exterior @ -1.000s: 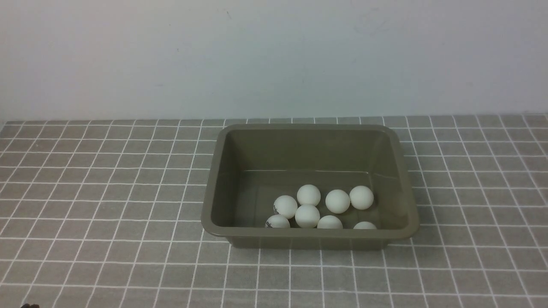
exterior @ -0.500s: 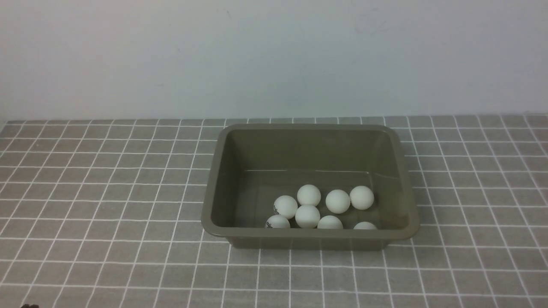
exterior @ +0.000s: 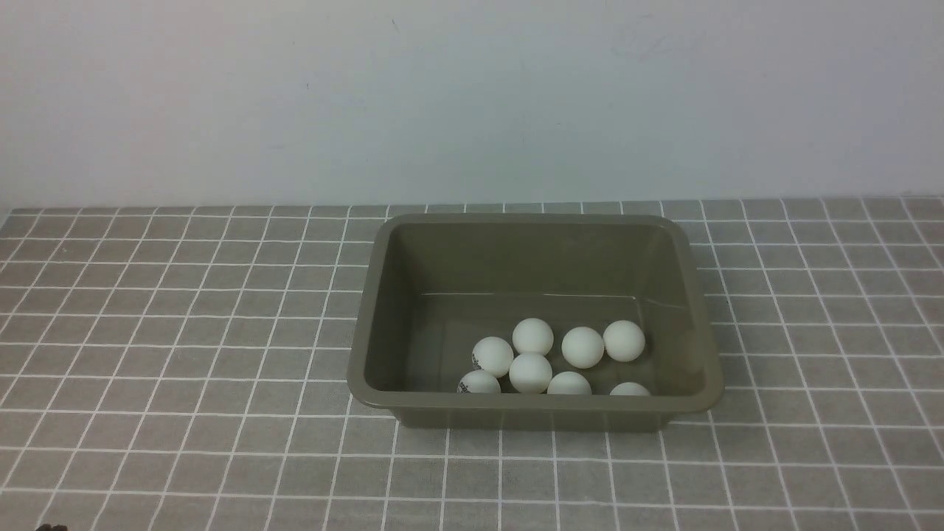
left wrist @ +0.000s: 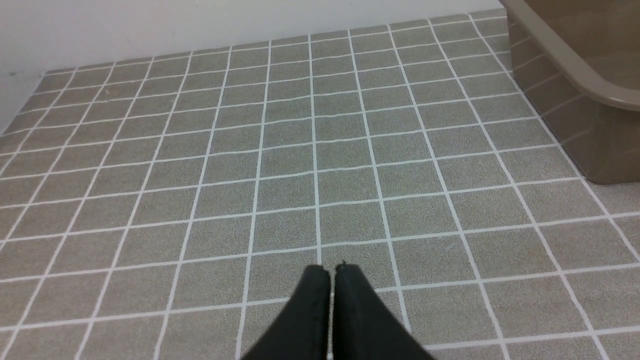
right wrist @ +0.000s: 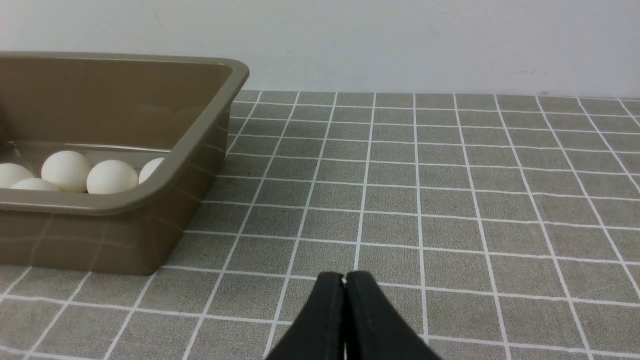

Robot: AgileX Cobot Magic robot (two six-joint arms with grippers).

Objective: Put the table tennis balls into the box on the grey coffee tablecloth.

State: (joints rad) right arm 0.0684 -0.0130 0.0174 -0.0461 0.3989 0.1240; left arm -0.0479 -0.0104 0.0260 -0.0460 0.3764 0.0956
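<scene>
While both hands, left hand (left wrist: 330, 272) and right hand (right wrist: 344, 279), stay off pressed closed and empty, eight balls (exterior: 530, 372) sit inside the box (exterior: 383, 243) on the cloth (exterior: 184, 332).

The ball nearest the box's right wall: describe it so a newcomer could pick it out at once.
On the grey coffee tablecloth stands the box, with white table tennis balls bunched towards its near wall. The ball you mean ends the back row on the right. Unlike its neighbour in front, half hidden by the near rim, it shows whole.
</scene>
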